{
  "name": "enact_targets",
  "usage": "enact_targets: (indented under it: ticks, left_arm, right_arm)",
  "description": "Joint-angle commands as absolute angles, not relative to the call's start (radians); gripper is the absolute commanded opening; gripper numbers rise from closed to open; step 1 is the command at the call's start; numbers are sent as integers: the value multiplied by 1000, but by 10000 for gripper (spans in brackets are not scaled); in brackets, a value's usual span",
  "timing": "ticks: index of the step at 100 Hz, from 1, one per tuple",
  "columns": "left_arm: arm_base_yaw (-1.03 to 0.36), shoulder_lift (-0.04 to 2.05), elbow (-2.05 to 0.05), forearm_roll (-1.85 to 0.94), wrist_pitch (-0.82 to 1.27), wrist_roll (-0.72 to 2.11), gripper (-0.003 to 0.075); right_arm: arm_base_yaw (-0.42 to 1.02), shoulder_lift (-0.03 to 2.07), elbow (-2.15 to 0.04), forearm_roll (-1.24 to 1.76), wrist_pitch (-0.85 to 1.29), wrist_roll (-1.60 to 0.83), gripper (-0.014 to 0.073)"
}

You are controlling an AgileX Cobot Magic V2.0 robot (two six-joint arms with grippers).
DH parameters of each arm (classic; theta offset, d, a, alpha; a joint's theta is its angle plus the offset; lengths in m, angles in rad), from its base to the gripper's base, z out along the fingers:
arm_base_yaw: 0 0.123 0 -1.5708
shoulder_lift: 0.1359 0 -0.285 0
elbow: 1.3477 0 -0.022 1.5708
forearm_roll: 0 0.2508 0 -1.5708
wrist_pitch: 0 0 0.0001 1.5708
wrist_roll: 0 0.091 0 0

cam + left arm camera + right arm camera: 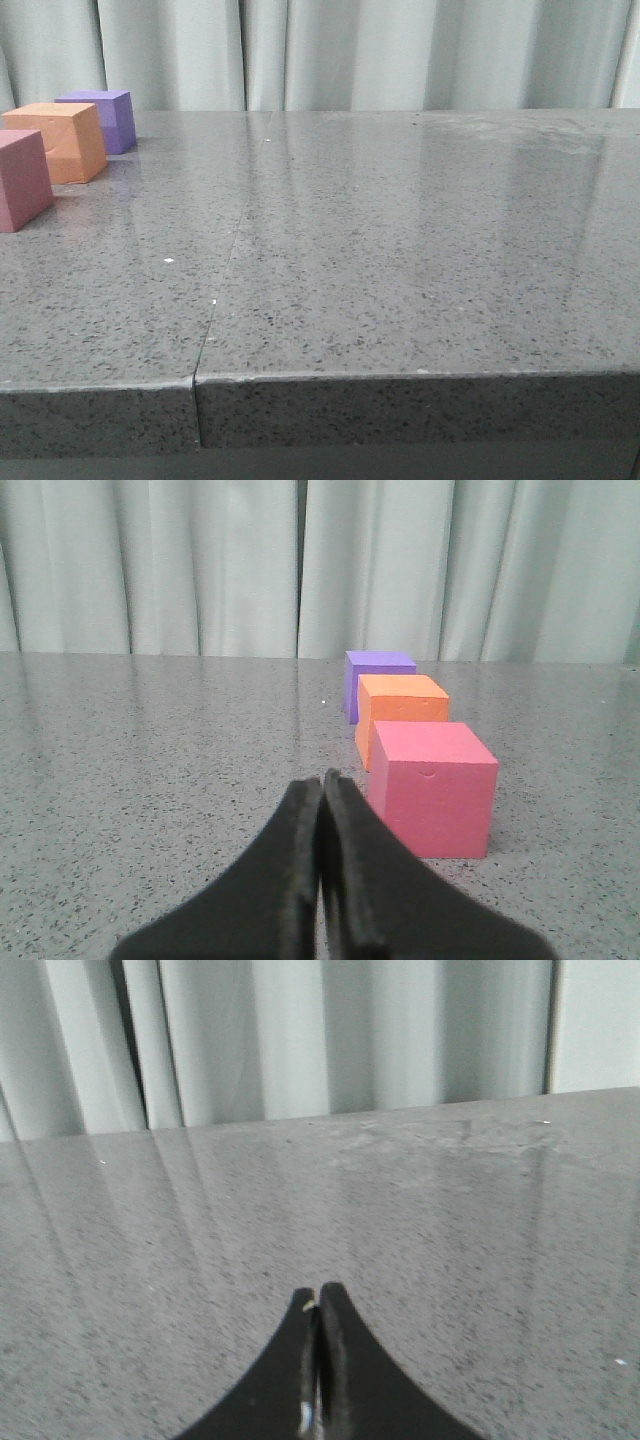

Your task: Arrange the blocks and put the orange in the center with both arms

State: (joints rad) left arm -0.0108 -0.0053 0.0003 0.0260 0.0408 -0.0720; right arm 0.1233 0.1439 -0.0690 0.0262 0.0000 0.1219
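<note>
Three cubes stand in a close row at the far left of the grey table. The pinkish-red block (22, 180) (432, 788) is nearest, the orange block (62, 140) (402, 712) sits in the middle, and the purple block (103, 118) (374, 676) is farthest back. My left gripper (322, 778) is shut with nothing in it, low over the table, just short of and beside the pinkish-red block. My right gripper (318, 1294) is shut and empty over bare tabletop, with no block in its view. Neither gripper shows in the front view.
The speckled grey stone table (400, 250) has a seam (225, 275) running front to back and a front edge close to the camera. Pale pleated curtains (400, 50) hang behind the table's far edge.
</note>
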Motion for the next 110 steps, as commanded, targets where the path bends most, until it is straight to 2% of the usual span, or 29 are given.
enact_targets:
  ticks: [1, 36, 110]
  left_arm:
    - [-10, -36, 42, 17, -46, -72, -20]
    - [-10, -36, 42, 17, -46, -72, -20]
    - [-10, -36, 42, 17, -44, -72, -20]
  right_arm:
    - [106, 126, -62, 29, -90, 83, -68]
    - [59, -39, 11, 28, -49, 93, -68]
    - [54, -34, 12, 26, -12, 93, -68]
